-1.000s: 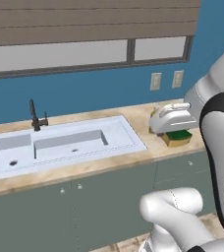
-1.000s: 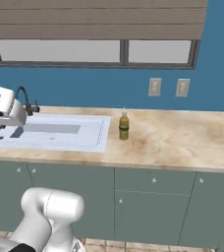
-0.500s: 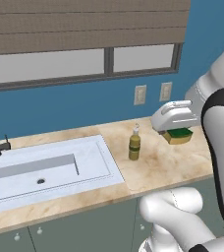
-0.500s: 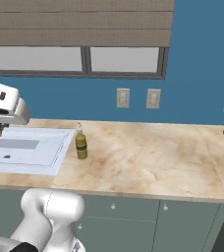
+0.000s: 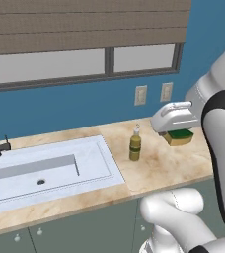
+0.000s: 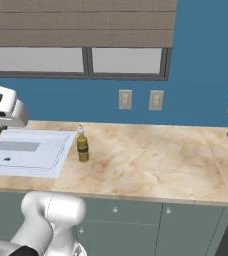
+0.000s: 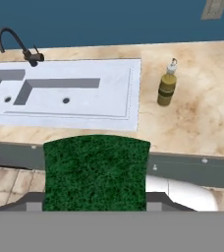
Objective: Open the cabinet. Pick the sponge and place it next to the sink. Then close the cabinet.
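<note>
Sponge [image 7: 95, 172] gripped, base farther right

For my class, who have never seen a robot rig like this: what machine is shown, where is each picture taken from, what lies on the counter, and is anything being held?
These are rendered pictures of a simulated kitchen. The machine is a white robot arm with dark joints on a base that can drive. Two cameras ride on that base, behind the arm to its left and right, looking forward and down. A third camera sits on the hand and looks along the end effector.

On the marbled beige counter sits a pale two-basin sink with a dark curved faucet. Beside the sink stands a small olive soap bottle. Grey-green fronts with small knobs run beneath the counter.

The end effector holds the sponge: yellow body, green scrub layer. The hand view shows its green face up close, above the counter's front edge.
</note>
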You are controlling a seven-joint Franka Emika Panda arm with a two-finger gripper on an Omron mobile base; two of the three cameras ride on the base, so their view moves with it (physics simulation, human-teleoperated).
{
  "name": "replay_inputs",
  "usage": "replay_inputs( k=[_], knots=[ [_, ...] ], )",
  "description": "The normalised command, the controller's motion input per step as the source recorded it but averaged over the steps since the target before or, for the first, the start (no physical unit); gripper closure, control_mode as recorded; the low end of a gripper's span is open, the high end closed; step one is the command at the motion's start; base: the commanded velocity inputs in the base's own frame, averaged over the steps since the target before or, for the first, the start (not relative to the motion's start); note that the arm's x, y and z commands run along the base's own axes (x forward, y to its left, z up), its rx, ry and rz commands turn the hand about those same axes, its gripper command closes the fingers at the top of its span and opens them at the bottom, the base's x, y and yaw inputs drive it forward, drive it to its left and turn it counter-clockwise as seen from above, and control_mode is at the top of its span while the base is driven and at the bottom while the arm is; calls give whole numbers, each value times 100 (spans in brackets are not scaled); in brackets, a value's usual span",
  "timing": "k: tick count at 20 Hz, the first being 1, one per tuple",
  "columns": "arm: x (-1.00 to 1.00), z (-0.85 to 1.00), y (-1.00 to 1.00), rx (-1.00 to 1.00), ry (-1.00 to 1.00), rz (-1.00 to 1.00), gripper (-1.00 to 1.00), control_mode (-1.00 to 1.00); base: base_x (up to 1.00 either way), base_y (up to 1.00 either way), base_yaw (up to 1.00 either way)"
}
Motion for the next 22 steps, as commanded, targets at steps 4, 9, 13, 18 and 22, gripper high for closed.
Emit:
replay_inputs(
  k=[4,9,13,18,22],
  knots=[
    [0,0,0,0,0,0,100,100,0,0,0],
    [44,-4,24,-2,21,-6,100,-100,0,0,0],
    [57,-1,16,-1,38,-5,100,-100,0,0,0],
    [41,-2,-12,0,26,0,100,-100,0,0,0],
    [31,-47,-4,-4,4,0,100,-100,0,0,0]
  ],
)
